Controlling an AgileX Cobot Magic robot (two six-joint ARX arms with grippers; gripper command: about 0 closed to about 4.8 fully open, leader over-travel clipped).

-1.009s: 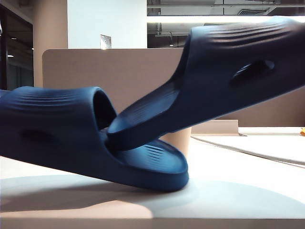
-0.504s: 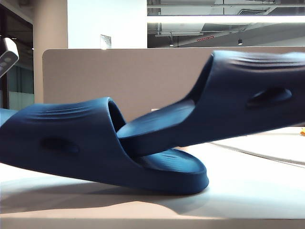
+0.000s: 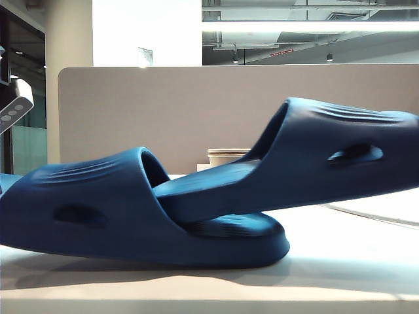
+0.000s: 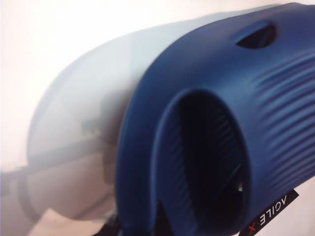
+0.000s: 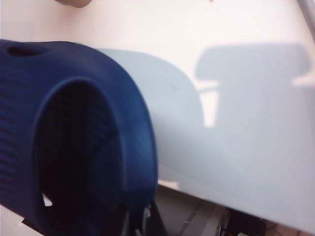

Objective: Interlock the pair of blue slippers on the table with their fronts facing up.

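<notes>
Exterior view: the left slipper [image 3: 98, 206] lies sole-down on the white surface [image 3: 340, 261]. The heel end of the right slipper [image 3: 314, 160] is pushed under the left one's strap, and its strap end stands tilted up off the surface. Both are strap-up. A tan cup [image 3: 226, 156] stands behind them, before the grey divider panel [image 3: 196, 111]. Neither gripper's jaws are seen here.

Left wrist view: the left slipper [image 4: 221, 132] fills the frame, strap opening toward the camera. The left gripper [image 4: 147, 228] sits at the picture edge, jaws clenched on the slipper's end.

Right wrist view: the right slipper [image 5: 74, 142] is seen likewise through its strap. The right gripper [image 5: 135, 223] has its jaws clenched on that slipper's edge.

Judgement: moulded foam, so light, springy and yielding under pinch, with a matt skin that should not slip. The thick sole rim is the sound hold; the strap would flex and spring back.
</notes>
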